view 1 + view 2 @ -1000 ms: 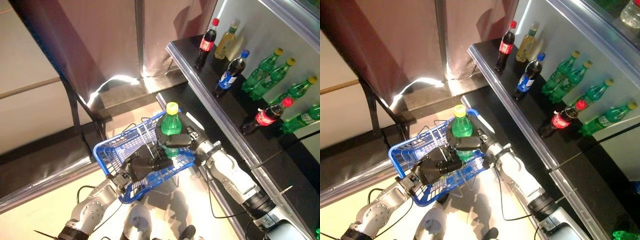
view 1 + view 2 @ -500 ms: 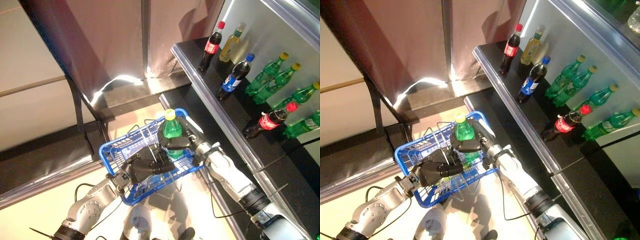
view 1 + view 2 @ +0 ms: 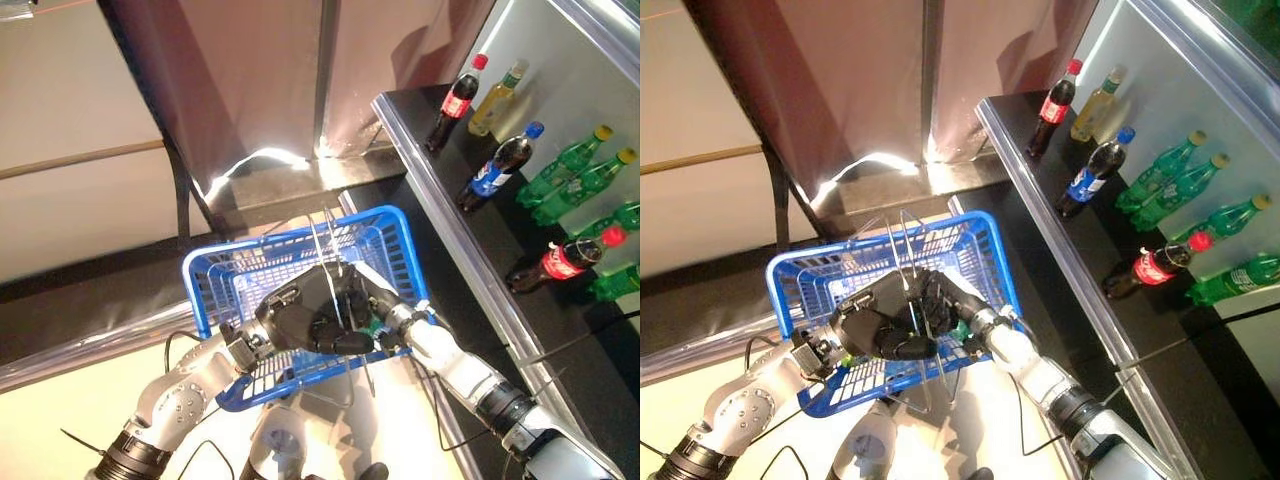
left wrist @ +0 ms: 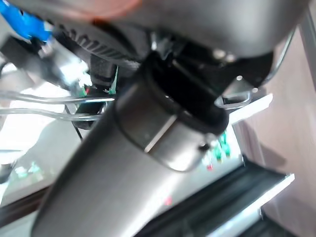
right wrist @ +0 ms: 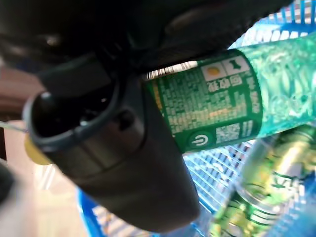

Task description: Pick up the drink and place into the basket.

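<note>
Dark shelves [image 3: 450, 215] with several bottles are standing beside the blue basket [image 3: 205, 290], which is being held over the pale floor. The basket's wire handle [image 3: 908, 262] is being gripped by the left hand [image 3: 300, 322], whose fingers are curled around it. The green bottle [image 5: 232, 98] is being lowered inside the basket by the right hand [image 5: 106, 148]; its fingers are wrapped around the bottle's body. A second green bottle [image 5: 256, 197] is already lying in the basket, just beside the held one. For a good release, the bottle should probably be brought down onto the basket's floor before the fingers are being opened, and the basket should be kept level.
</note>
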Controlling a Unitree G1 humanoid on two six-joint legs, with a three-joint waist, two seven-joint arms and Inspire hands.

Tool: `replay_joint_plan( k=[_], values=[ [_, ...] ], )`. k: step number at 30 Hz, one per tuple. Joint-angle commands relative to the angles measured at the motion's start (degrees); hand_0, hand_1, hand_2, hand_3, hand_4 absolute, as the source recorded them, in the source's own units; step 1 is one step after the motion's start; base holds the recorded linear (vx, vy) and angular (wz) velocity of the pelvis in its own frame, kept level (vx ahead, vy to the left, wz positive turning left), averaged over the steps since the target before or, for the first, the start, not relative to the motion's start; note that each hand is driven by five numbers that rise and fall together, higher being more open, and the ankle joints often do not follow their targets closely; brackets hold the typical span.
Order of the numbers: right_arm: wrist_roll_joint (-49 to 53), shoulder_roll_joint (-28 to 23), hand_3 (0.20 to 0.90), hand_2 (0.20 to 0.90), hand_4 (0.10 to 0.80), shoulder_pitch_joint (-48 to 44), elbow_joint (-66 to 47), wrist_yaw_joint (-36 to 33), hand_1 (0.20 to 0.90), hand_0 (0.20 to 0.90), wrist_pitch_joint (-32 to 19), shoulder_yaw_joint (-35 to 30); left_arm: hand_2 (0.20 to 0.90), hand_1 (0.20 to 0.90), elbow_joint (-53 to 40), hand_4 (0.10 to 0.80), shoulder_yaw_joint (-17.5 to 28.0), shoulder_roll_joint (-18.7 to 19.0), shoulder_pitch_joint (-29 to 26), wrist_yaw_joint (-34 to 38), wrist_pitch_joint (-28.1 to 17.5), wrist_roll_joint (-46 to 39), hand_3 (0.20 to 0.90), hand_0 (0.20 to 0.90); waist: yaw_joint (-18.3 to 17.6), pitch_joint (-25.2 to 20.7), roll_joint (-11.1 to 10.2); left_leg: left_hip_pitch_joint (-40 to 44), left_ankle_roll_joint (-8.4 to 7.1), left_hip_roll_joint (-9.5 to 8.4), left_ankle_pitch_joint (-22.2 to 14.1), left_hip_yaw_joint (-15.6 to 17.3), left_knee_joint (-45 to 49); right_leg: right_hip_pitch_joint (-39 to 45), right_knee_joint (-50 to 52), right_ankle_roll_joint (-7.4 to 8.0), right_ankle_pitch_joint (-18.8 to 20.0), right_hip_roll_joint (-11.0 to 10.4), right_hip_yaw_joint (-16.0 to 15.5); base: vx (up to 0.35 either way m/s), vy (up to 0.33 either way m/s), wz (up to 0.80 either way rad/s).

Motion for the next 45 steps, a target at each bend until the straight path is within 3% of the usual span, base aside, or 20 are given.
replay_joint_plan(
  k=[1, 18, 38, 39, 40, 41, 42, 43, 44, 45],
  values=[
    [-1.22, 0.90, 0.200, 0.300, 0.100, -7.59, 1.45, -3.79, 0.300, 0.300, -5.90, 3.17, 0.300, 0.300, -11.69, 0.100, -4.39, -7.45, -8.13, -10.86, -6.58, -10.09, 0.200, 0.300, 0.59, -15.94, 0.45, 3.19, 1.71, 0.24, -3.21, -0.07, -1.15, 2.48, 0.96, -0.06, -0.63, -0.27, -0.65, 0.000, 0.000, 0.00],
    [-10.02, 1.37, 0.200, 0.300, 0.100, -13.18, 0.09, -2.45, 0.300, 0.300, -4.36, 9.14, 0.300, 0.300, -12.99, 0.100, -7.54, -8.76, -10.64, -13.02, -5.49, -9.12, 0.200, 0.300, 0.87, -16.29, 0.54, 3.15, 1.65, -0.01, -3.07, -0.73, -1.15, 2.47, 0.68, -0.15, -0.49, -0.08, -0.50, 0.000, 0.000, 0.00],
    [-19.86, 6.71, 0.200, 0.300, 0.100, -17.04, 12.07, -1.94, 0.300, 0.300, 0.04, 13.29, 0.300, 0.300, -13.39, 0.100, -9.94, -10.30, -13.54, -15.37, -3.63, -9.25, 0.200, 0.300, 2.72, -17.09, 0.16, 2.81, 1.72, -0.42, -2.86, -2.17, -1.15, 2.74, 0.49, -0.32, -0.46, 0.18, -1.51, 0.001, 0.000, 0.03],
    [-20.03, 6.86, 0.310, 0.394, 0.210, -16.95, 12.55, -1.93, 0.394, 0.394, 0.40, 13.35, 0.300, 0.300, -13.51, 0.100, -9.98, -10.30, -13.63, -15.34, -3.59, -9.33, 0.200, 0.300, 2.78, -17.11, 0.17, 2.78, 1.74, -0.44, -2.82, -2.29, -1.15, 2.70, 0.53, -0.33, -0.45, 0.20, -1.56, -0.002, 0.002, 0.07],
    [-20.33, 7.05, 0.310, 0.394, 0.210, -16.85, 13.05, -1.96, 0.394, 0.394, 0.63, 13.45, 0.300, 0.300, -13.58, 0.100, -10.17, -10.32, -13.76, -15.21, -3.61, -9.39, 0.200, 0.300, 2.83, -17.14, 0.14, 2.74, 1.75, -0.46, -2.80, -2.38, -1.15, 2.70, 0.50, -0.33, -0.44, 0.23, -1.57, 0.000, 0.000, 0.00],
    [-20.67, 7.31, 0.584, 0.629, 0.484, -16.77, 13.54, -2.07, 0.629, 0.629, 0.63, 13.50, 0.300, 0.300, -13.59, 0.100, -10.26, -10.38, -13.89, -15.10, -3.57, -9.40, 0.200, 0.300, 2.86, -17.12, 0.09, 2.74, 1.77, -0.48, -2.78, -2.46, -1.15, 2.70, 0.48, -0.37, -0.44, 0.29, -1.54, 0.000, 0.000, 0.00],
    [-20.85, 7.55, 0.746, 0.768, 0.646, -16.71, 13.82, -2.06, 0.768, 0.768, 0.91, 13.54, 0.300, 0.300, -13.65, 0.100, -10.33, -10.48, -13.97, -15.06, -3.49, -9.43, 0.200, 0.300, 2.90, -17.14, 0.07, 2.73, 1.77, -0.48, -2.76, -2.51, -1.15, 2.72, 0.45, -0.40, -0.45, 0.33, -1.53, 0.000, 0.000, 0.00],
    [-21.03, 7.74, 0.746, 0.768, 0.646, -16.59, 14.13, -2.04, 0.768, 0.768, 1.07, 13.54, 0.300, 0.300, -13.71, 0.100, -10.38, -10.50, -14.04, -15.06, -3.48, -9.53, 0.200, 0.300, 2.92, -17.17, 0.07, 2.71, 1.76, -0.50, -2.74, -2.53, -1.15, 2.72, 0.43, -0.42, -0.44, 0.36, -1.53, 0.000, 0.000, 0.00],
    [-21.21, 7.89, 0.840, 0.848, 0.740, -16.47, 14.34, -2.08, 0.848, 0.848, 1.10, 13.52, 0.300, 0.300, -13.72, 0.100, -10.42, -10.59, -14.06, -15.09, -3.45, -9.49, 0.200, 0.300, 2.92, -17.18, 0.06, 2.70, 1.76, -0.50, -2.74, -2.52, -1.15, 2.70, 0.44, -0.43, -0.45, 0.38, -1.53, 0.000, 0.000, 0.00],
    [-21.30, 7.96, 0.851, 0.858, 0.751, -16.42, 14.43, -2.05, 0.858, 0.858, 1.17, 13.53, 0.300, 0.300, -13.71, 0.100, -10.47, -10.60, -14.07, -15.18, -3.47, -9.47, 0.200, 0.300, 2.93, -17.18, 0.06, 2.70, 1.78, -0.50, -2.75, -2.55, -1.15, 2.66, 0.47, -0.45, -0.45, 0.40, -1.55, 0.000, 0.000, 0.00]
  ],
)
